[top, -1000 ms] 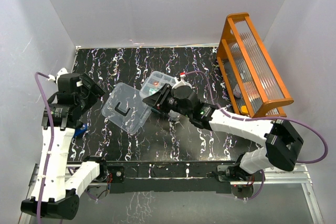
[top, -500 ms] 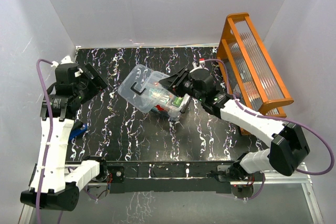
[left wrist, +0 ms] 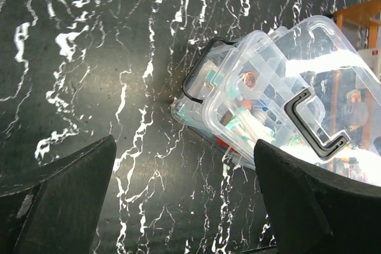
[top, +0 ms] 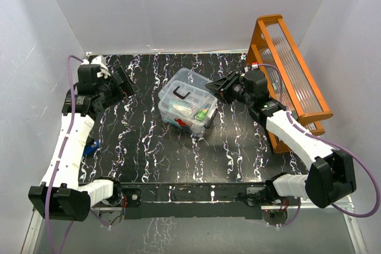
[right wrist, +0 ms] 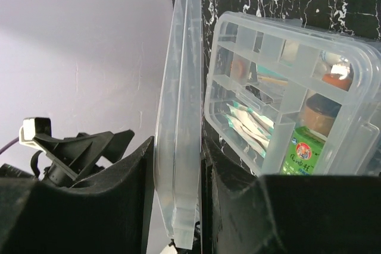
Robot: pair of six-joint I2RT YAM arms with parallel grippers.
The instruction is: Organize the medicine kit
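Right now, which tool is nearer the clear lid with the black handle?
Right. The right tool grips the lid by its edge; the left tool stands open, well off on the lid's opposite side, touching nothing.

Box [top: 181, 118] set near centre of table [top: 149, 153]. Divided tray [right wrist: 280, 105] seated in box; small items lodged in its compartments. Lid [top: 193, 84] held above box top, slightly tilted, handle [top: 180, 93] on upper side. Lid edge on rack side pinched between right fingers [right wrist: 89, 206]. Rack [top: 292, 75] stood along right table edge, right of box. Right fingers placed between box and rack. Left fingers [left wrist: 65, 200] held spread over far-left part of table, left of box, well apart from it.
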